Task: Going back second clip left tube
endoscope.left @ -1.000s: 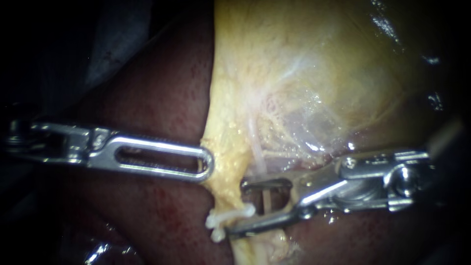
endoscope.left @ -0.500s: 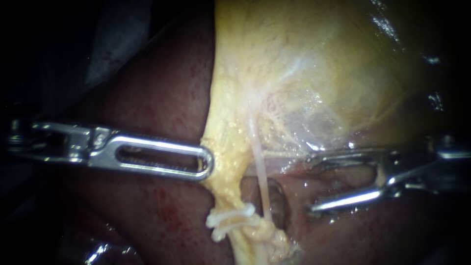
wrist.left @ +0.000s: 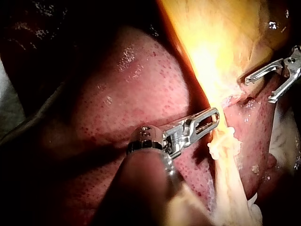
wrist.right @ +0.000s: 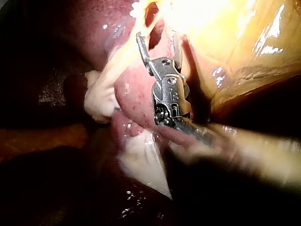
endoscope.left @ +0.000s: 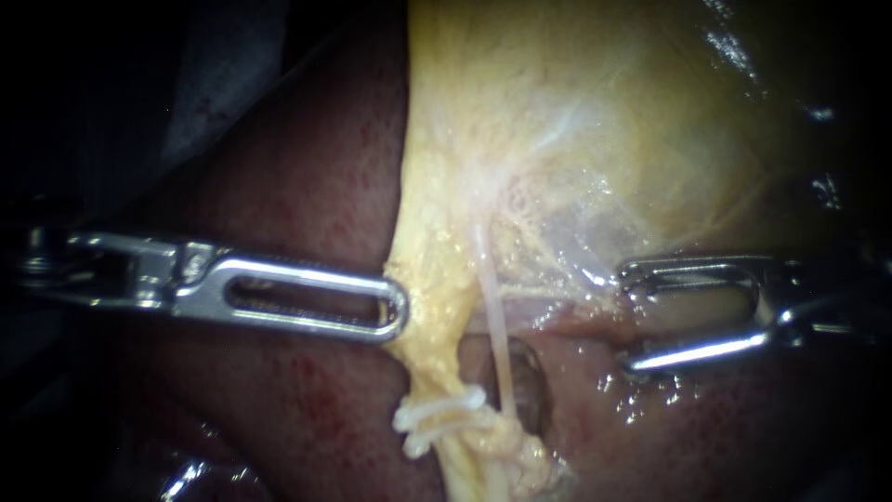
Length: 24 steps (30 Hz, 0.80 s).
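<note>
Colour log, endoscope view. I read the wet, rounded liver [endoscope.left: 307, 186] as dark red-brown, speckled with finer bright red dots. The glossy, grainy gallbladder [endoscope.left: 557, 112] is pale yellow with whitish streaks fanning across it. Thin stretched tube [endoscope.left: 497, 335]: cream-white. Small ridged clip [endoscope.left: 437, 416]: white. My slotted metal left instrument [endoscope.left: 395, 311] and right instrument [endoscope.left: 630, 318]: bright silver.

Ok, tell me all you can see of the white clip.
The clip is white, plastic-looking, shut across the yellow strand low in the endoscope view, lying crosswise with both ends sticking out. It may be two pieces side by side; I cannot tell. Only the strand touches it; the left instrument and right instrument sit clear.
</note>
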### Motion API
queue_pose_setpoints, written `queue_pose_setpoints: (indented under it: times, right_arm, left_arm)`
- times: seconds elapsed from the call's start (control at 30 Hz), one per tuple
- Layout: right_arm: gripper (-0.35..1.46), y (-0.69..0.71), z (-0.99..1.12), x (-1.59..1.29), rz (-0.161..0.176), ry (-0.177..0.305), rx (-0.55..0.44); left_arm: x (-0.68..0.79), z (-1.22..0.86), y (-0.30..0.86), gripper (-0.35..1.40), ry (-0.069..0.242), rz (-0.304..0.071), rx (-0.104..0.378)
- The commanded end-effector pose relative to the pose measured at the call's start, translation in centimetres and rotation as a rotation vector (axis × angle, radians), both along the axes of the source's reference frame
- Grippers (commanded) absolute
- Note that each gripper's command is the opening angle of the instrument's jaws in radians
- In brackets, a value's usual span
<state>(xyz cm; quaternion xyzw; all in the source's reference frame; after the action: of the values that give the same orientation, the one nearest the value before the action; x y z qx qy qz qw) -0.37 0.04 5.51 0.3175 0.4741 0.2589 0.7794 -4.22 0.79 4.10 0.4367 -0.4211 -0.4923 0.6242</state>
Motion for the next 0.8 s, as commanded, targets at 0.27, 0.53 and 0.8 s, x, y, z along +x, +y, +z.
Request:
queue_pose_setpoints:
  times: [0.27, 0.53, 0.8]
  right_arm:
    - [0.59, -0.02, -0.02, -0.01, -0.001, 0.000, 0.001]
    - [0.59, -0.01, -0.04, -0.02, 0.003, -0.001, 0.001]
    - [0.59, -0.01, -0.06, -0.02, 0.003, -0.001, 0.002]
  left_arm:
    - [-0.39, 0.35, -0.07, -0.35, 0.002, 0.018, -0.010]
    - [-0.51, 0.45, -0.09, -0.35, 0.004, 0.021, -0.014]
    - [-0.50, 0.45, -0.09, -0.35, 0.003, 0.022, -0.014]
